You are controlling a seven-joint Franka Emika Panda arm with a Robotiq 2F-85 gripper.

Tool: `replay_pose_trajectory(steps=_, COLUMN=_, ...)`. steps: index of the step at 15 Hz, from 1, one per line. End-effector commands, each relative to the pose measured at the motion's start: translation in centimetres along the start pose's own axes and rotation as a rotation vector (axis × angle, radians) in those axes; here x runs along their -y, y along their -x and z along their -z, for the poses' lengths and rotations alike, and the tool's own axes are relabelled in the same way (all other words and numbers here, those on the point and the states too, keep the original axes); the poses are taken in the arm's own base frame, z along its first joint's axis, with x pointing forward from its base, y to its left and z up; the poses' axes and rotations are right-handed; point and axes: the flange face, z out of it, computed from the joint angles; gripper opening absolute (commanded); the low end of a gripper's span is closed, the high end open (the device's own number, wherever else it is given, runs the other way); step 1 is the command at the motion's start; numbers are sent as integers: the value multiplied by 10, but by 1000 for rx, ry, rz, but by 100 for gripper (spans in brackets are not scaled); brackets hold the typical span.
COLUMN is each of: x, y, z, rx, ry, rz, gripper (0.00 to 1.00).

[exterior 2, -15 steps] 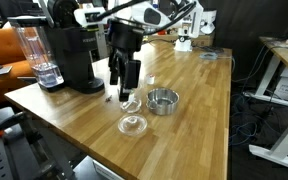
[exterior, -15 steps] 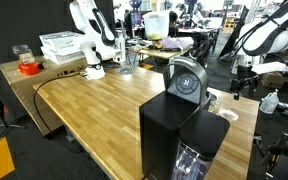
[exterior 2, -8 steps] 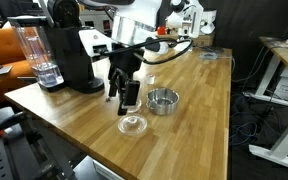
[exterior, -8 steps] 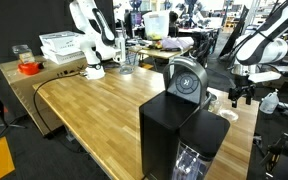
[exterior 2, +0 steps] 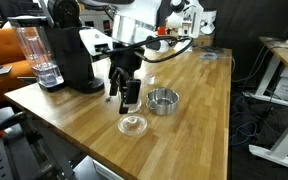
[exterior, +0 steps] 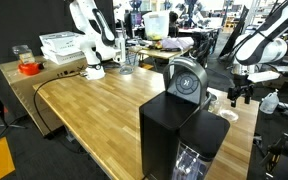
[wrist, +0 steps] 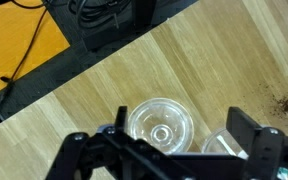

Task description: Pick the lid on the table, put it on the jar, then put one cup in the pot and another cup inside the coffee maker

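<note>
Clear glass lid [exterior 2: 132, 124] lies on the wooden bench [exterior 2: 184, 135] just under the wide-open, empty hand [exterior 2: 126, 97], steel pot [exterior 2: 162, 100] beside it looks empty, coffee maker [exterior 2: 69, 55] behind, hand slightly lower than in the frame before.
</note>
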Motion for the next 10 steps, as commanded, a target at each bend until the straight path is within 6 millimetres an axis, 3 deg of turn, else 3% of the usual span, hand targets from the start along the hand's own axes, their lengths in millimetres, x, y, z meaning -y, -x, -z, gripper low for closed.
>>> replay_pose_trajectory(steps=1, x=-2, y=-10, z=4, rx=-46, ry=1, rz=55, gripper=100)
replay_pose_trajectory(steps=4, x=-11, y=-14, z=-5, rx=-35, ry=-20, rz=55, gripper=100)
replay_pose_trajectory(steps=10, x=-22, y=-23, z=-46, rx=-12, ry=0, rz=82, gripper=100)
